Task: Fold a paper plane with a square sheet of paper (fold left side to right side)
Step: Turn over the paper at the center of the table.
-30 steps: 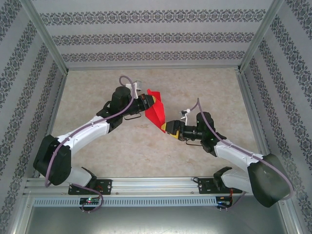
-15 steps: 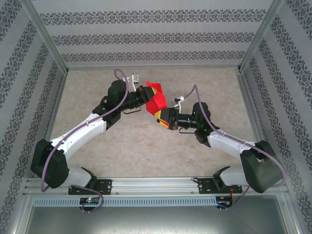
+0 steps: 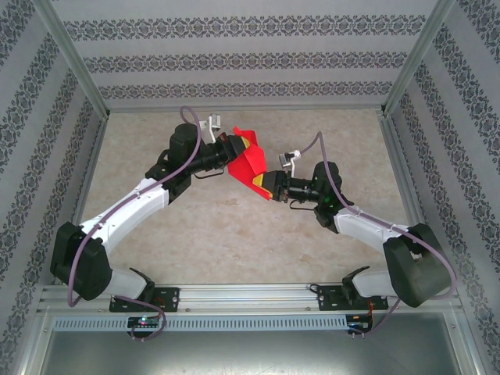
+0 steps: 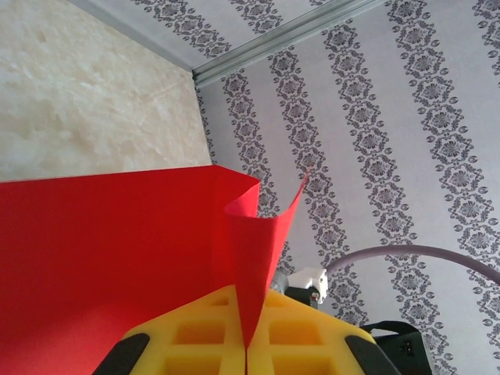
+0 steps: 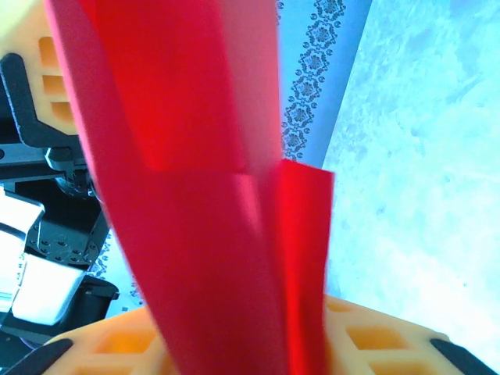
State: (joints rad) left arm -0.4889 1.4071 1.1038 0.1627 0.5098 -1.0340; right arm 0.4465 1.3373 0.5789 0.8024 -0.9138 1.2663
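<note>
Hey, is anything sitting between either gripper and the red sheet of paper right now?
Nothing visible is in the way. The left gripper is shut on the square sheet of paper and the right gripper is still closing on it, one at either end, with the sheet held up between them.
</note>
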